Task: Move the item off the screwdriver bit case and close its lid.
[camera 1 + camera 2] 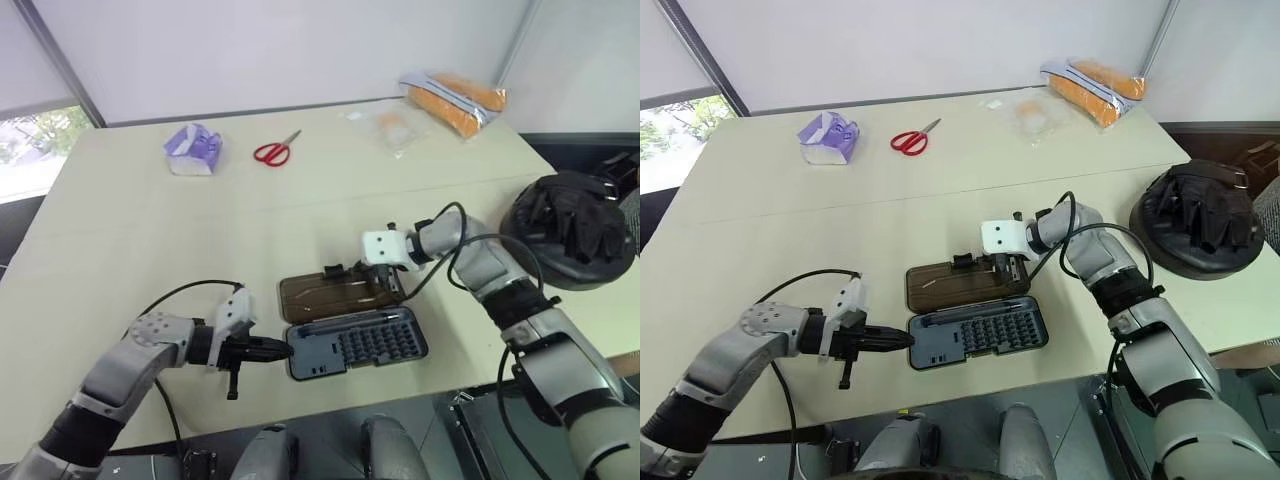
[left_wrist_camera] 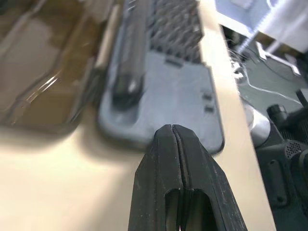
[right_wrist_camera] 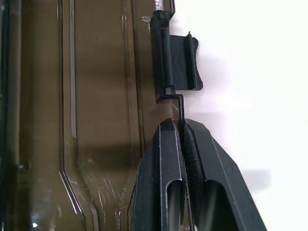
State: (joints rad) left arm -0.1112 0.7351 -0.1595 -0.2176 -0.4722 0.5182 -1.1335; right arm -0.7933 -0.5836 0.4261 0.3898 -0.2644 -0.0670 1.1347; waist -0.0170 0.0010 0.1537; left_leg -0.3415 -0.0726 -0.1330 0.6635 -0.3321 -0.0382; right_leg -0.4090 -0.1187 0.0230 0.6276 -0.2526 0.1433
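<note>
1. The black fabric bag already sits at the table's right edge, well apart from the screwdriver bit case near the front edge.
2. The lid lies flat open behind it.
3. The right gripper, pressed together, pinches the lid's far edge beside the latch; it should swing the lid over the hinge gently.
4. The left gripper, pressed shut and empty, should brace the case's left end.

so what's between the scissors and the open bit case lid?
Nothing: bare table between the red-handled scissors and the smoky-brown lid. The left eye view shows it best.
</note>
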